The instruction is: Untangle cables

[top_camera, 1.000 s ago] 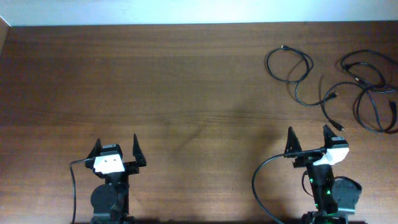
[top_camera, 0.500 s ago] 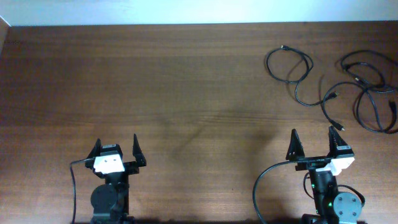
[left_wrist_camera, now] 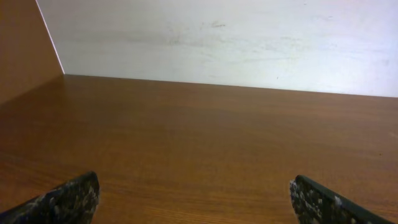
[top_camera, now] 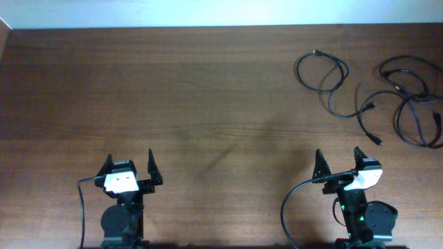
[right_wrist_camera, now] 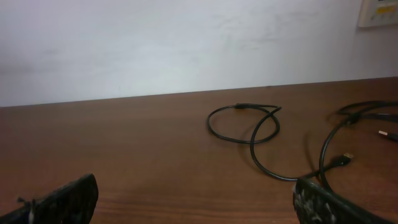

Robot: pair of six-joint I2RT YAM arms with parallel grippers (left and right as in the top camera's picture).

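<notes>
Overhead view: the cables (top_camera: pixel 360 116) lie on the table (top_camera: pixel 208 90) in its far right quarter, loose and in two groups. One cord forms a looped figure (top_camera: pixel 299 69) nearer the middle of the table. The second group (top_camera: pixel 400 121) is a denser set of overlapping loops against the right edge. A trailing cord runs between the two groups, and small plug ends show at several points. Whether the cords are knotted or merely crossed cannot be told.

Right wrist view: the looped cord (right_wrist_camera: pixel 252 144) lies ahead and right of centre, flat on the wood, and one plug (right_wrist_camera: pixel 344 158) rests close to the right fingertip (right_wrist_camera: pixel 323 202).

The right gripper (top_camera: pixel 338 155) sits at the near edge, on the cables' side but well apart from them. Its jaws are spread wide and hold nothing. The left gripper (top_camera: pixel 129 159) sits at the near edge on the left, far from the cables. Its jaws are also spread wide, and its own camera shows only bare wood between the fingertips (left_wrist_camera: pixel 62 199). A white wall (left_wrist_camera: pixel 217 37) bounds the table at the far side.
</notes>
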